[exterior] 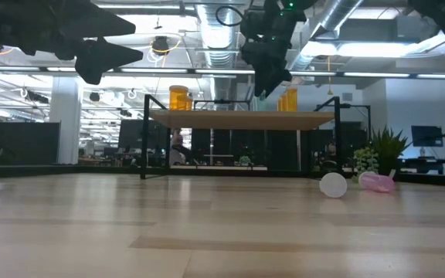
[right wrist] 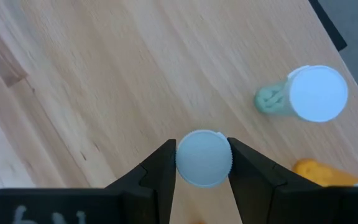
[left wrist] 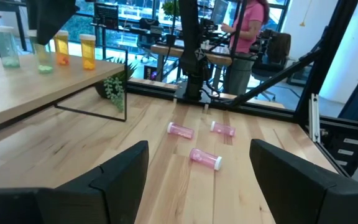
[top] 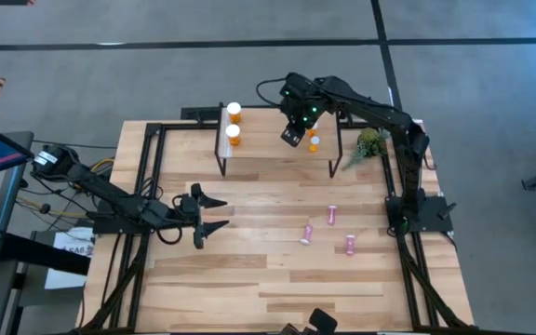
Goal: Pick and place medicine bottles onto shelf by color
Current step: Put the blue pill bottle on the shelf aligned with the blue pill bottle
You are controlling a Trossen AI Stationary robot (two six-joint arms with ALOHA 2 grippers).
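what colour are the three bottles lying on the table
Pink bottles with white caps, clearest in the left wrist view.

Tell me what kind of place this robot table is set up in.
Probably an open-plan lab or workshop office: bare ceiling ducts overhead, rows of desks with monitors behind the table, and a person working at a desk.

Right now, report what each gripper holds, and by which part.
Right gripper grips a white-capped bottle by its cap, above the light-wood shelf. Left gripper holds nothing.

You see a white cap between the right gripper's black fingers; just beyond, a pale green bottle, white-capped, on the light-wood shelf.
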